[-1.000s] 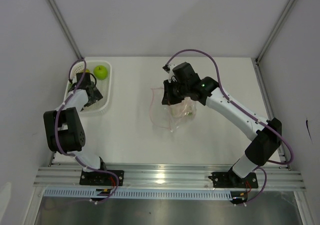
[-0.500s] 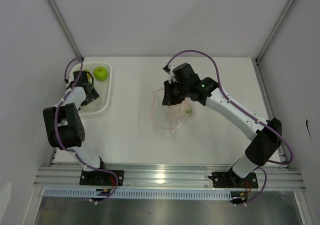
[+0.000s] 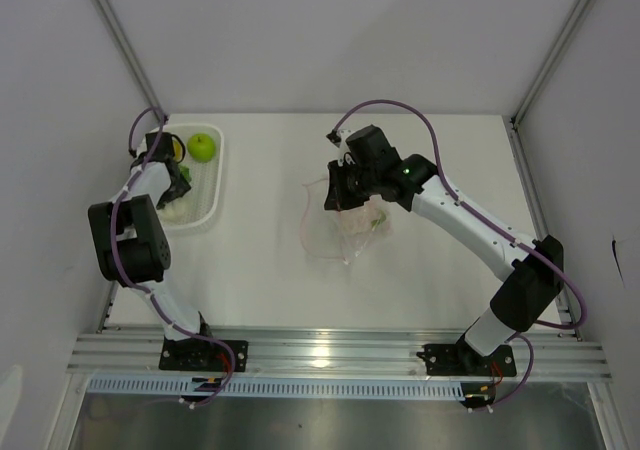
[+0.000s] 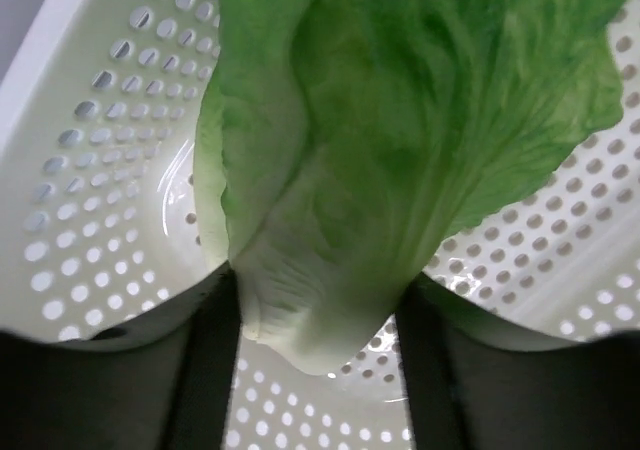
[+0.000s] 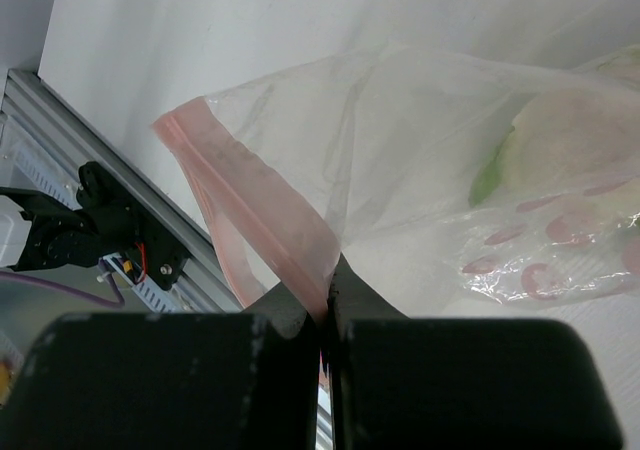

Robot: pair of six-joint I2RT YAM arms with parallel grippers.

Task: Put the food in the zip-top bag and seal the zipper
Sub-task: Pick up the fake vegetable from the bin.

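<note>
The left arm is folded tightly at the elbow beside the left wall, and its forearm is reached forward into the white perforated basket (image 3: 214, 188) at the far left of the worktop (image 3: 460, 160). The left end effector (image 3: 172, 178) is lowered inside that basket, and in the wrist view its two dark fingers (image 4: 205, 360) are seen closed partway on the pale stalk end of the leafy cabbage (image 4: 400, 120), which is gripped between them above the basket floor (image 4: 90, 170). A green apple (image 3: 202, 147) is seen at the basket's far end, just beside the arm. The right arm is stretched diagonally from its base at the lower right towards the middle of the worktop, with the wrist bent downward. The right end effector (image 3: 338, 198) is pinched fully together on the mouth edge of the zip-top bag (image 3: 340, 235), the pink zipper (image 5: 250, 205) being clamped between the fingers (image 5: 170, 370). The bag is held crumpled near the worktop's centre, and a whitish-green cauliflower-like piece (image 5: 570, 145) is contained in it. The worktop is white, enclosed by pale grey walls, and an aluminium rail (image 3: 330, 355) is fixed along its near edge.
</note>
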